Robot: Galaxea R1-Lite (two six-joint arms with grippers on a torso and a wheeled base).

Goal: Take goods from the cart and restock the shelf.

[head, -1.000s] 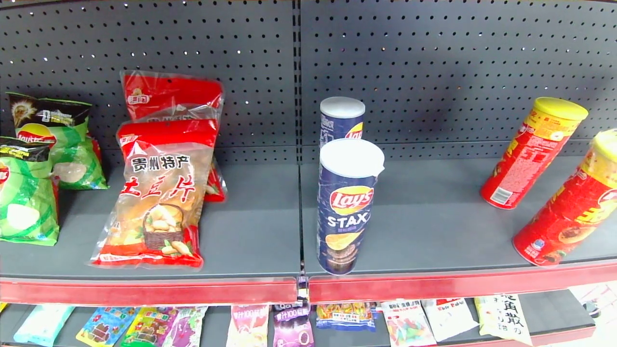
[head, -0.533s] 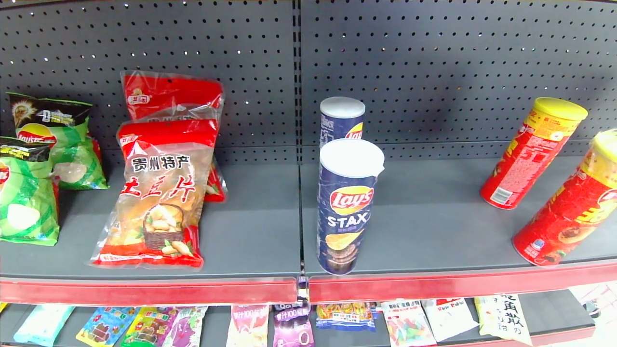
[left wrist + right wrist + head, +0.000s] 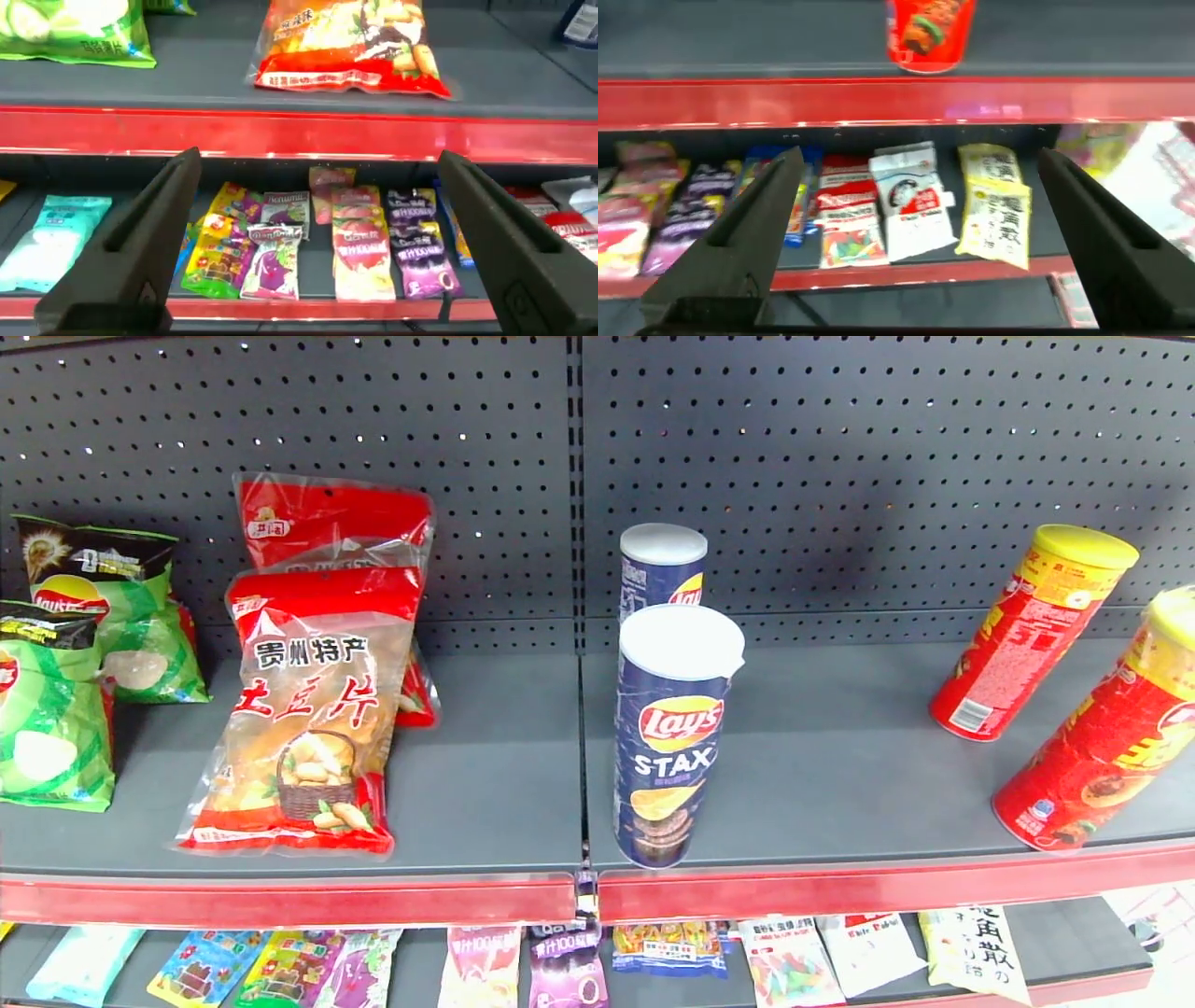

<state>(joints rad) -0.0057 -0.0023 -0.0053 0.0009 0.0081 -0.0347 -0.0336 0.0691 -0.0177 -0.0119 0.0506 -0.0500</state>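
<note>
Shelf (image 3: 840,747): grey deck, red front lip, pegboard back.

Left gripper (image 3: 318,159): fingers spread wide, nothing between them; held in front of the red lip, facing the lower shelf (image 3: 308,303).
Right gripper (image 3: 922,154): fingers likewise wide apart and empty; same height, before the right part of the lip.

Ahead of the left gripper, lower level: small snack packets (image 3: 280,252) laid in rows. Above them on the deck: front red bag (image 3: 355,47) and front green bag (image 3: 75,28).

Ahead of the right gripper, lower level: white packet (image 3: 910,201) beside a yellow packet (image 3: 994,201). Above, at the deck's edge: base of the front red tube (image 3: 929,33).

Deck, left to right:
- Front green bag, rear green bag (image 3: 112,607) behind it.
- Front red bag, leaning back on the rear red bag (image 3: 327,523).
- Front blue tube (image 3: 672,737), upright near the lip; rear blue tube (image 3: 661,569) directly behind.
- Rear red tube (image 3: 1027,635) and front red tube, yellow lids; both look tilted, possibly lens distortion at the edge.
</note>
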